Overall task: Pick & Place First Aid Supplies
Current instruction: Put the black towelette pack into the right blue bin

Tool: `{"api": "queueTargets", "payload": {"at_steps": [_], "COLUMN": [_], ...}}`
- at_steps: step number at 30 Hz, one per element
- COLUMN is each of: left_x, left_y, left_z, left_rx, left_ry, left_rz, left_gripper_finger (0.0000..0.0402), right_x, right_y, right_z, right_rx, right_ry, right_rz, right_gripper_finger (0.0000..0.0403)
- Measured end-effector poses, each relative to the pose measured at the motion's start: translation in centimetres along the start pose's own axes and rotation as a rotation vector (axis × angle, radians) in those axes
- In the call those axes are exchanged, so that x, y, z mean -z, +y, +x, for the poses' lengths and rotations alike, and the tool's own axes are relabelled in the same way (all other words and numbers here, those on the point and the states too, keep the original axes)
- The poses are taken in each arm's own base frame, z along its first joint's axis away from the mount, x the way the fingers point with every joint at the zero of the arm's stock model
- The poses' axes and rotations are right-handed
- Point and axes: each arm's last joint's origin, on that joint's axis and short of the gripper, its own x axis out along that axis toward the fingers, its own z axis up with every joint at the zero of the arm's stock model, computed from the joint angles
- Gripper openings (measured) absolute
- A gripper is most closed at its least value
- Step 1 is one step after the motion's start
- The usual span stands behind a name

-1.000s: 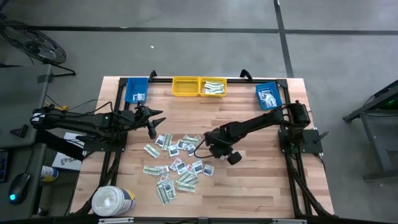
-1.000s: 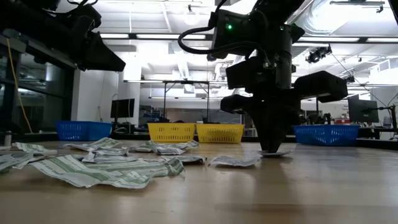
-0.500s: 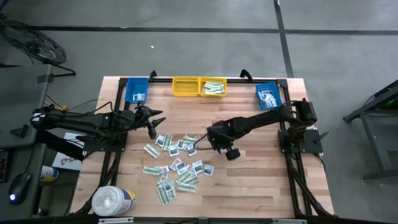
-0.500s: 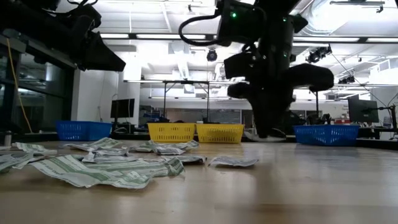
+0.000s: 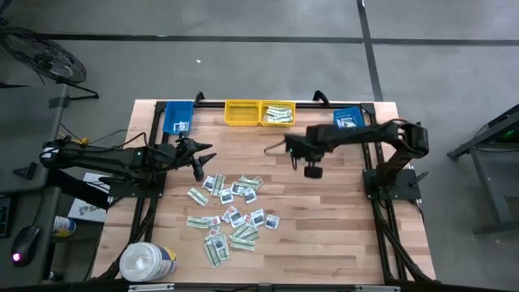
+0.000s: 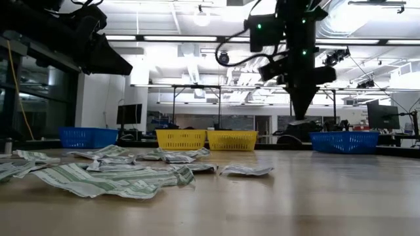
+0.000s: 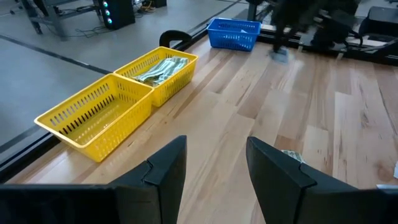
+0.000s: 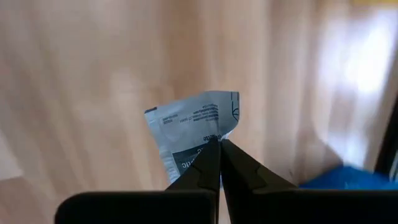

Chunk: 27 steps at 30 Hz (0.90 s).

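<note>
Pale butcher-block table [image 5: 324, 235] under bright workshop lights, with four bins lined along its far edge. Taking the heap of first aid packets [image 5: 231, 212] as landmark: right gripper [image 5: 270, 148] now lifted away from the heap's right fringe, where it stood pressed to the wood a second ago, and swung toward the far edge, between the heap and the bins. Fingers pressed together, pinching one squarish white packet [image 8: 193, 134] with dark blue print by its lower corner, clear of the table in the right wrist view. Meaning for the task, as a judgement: pick done, carry under way, drop into a bin still to come.

Left gripper [image 7: 214, 168] hovering just beyond the heap's far left corner, fingers spread and empty, same place as before.

Around: two yellow bins [image 5: 259, 113] straight beyond the heap, the right-hand one already holding green-white strips; blue bin [image 5: 178, 117] beyond the heap to the far left and blue bin [image 5: 349, 124] to the far right, each with a few packets inside. White tub [image 5: 148, 262] near the heap's front left corner. Nothing visibly blocking the path to the bins; thin corner grip the likeliest weak point.
</note>
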Motion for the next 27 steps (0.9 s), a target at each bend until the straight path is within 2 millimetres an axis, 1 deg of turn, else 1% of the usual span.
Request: {"api": "queueTargets", "payload": {"at_steps": [5,10,13,18,22,27], "left_x": [0.0,0.0,0.0,0.0,0.0,0.0], "left_y": [0.0,0.0,0.0,0.0,0.0,0.0], "left_z": [0.0,0.0,0.0,0.0,0.0,0.0], "left_rx": [0.0,0.0,0.0,0.0,0.0,0.0], "left_ry": [0.0,0.0,0.0,0.0,0.0,-0.001], "left_rz": [0.0,-0.001,-0.002,-0.002,-0.002,-0.002], "left_gripper_finger": [0.0165,0.0165,0.0165,0.0165,0.0165,0.0165], "right_x": [1.2,2.8,4.0,6.8,8.9,10.8], "right_y": [-4.1,-8.2,-10.7,-14.6,-17.0,-18.8], "right_z": [0.5,1.6,2.2,3.2,3.9,4.3], "right_rx": [0.001,0.0,0.002,0.024,0.029,0.035], "right_ry": [0.047,0.097,0.126,0.178,0.202,0.216], "right_rz": [0.172,0.364,0.485,0.68,0.815,0.941], "right_gripper_finger": [0.0,0.0,0.0,0.0,0.0,0.0]}}
